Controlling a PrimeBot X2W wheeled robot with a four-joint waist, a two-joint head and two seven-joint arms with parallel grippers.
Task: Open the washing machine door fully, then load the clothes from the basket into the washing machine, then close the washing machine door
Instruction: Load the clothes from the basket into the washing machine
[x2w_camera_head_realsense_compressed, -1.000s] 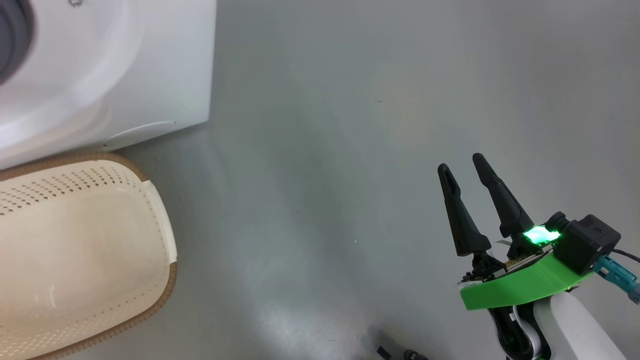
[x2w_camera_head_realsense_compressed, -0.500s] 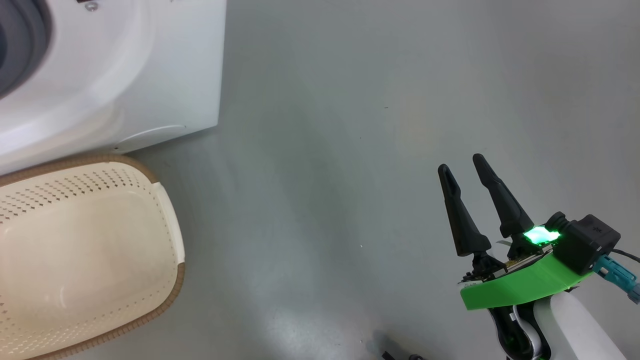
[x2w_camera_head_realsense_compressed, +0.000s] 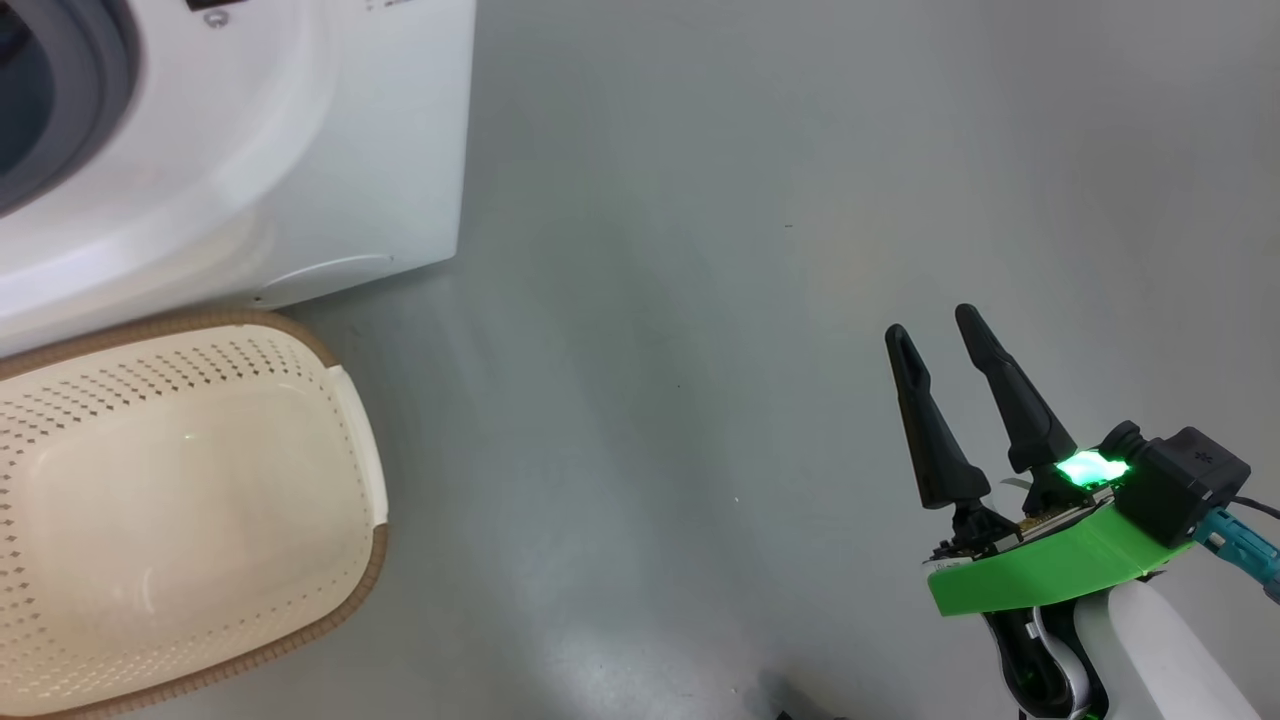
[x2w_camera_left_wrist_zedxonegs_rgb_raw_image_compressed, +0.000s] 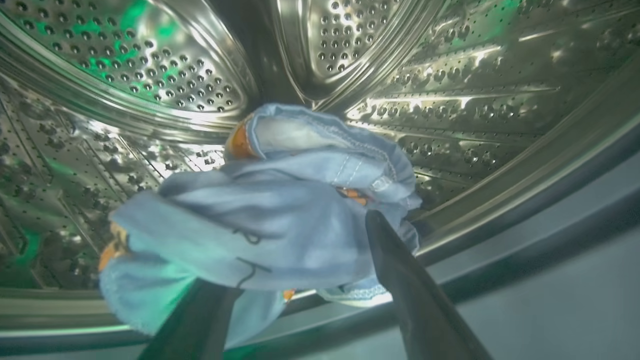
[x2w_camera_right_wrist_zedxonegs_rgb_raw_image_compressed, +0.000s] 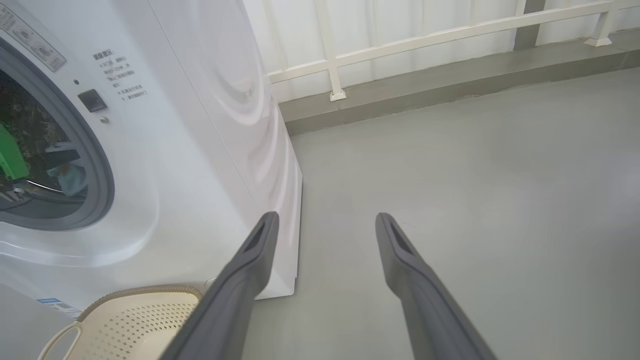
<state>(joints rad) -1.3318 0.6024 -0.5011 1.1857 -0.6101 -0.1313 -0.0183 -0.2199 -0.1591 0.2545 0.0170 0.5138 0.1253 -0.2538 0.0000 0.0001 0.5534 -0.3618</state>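
clothes (x2w_camera_left_wrist_zedxonegs_rgb_raw_image_compressed: 260, 220) inside drum (x2w_camera_left_wrist_zedxonegs_rgb_raw_image_compressed: 450, 75) | left pincer (x2w_camera_left_wrist_zedxonegs_rgb_raw_image_compressed: 290, 250) spread wide around them | right pincer (x2w_camera_head_realsense_compressed: 931, 323) spread wide, empty

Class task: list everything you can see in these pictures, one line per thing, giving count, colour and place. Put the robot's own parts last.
big white front-loading washing machine: one, white, on the floor at the left, round opening uncovered
perforated steel drum: one, silver, inside the machine
light blue fabric clothes: one bundle, blue with orange prints, at the drum's mouth
small cream-white perforated plastic basket: one, cream with a brown rim, on the floor before the machine, no clothes in the part seen
floor: one, grey, under everything
railing: one, white, beyond the machine
left gripper: one, dark, jaws open, clothes lying between and over them
right gripper: one, dark, jaws open over the floor, on a green mount
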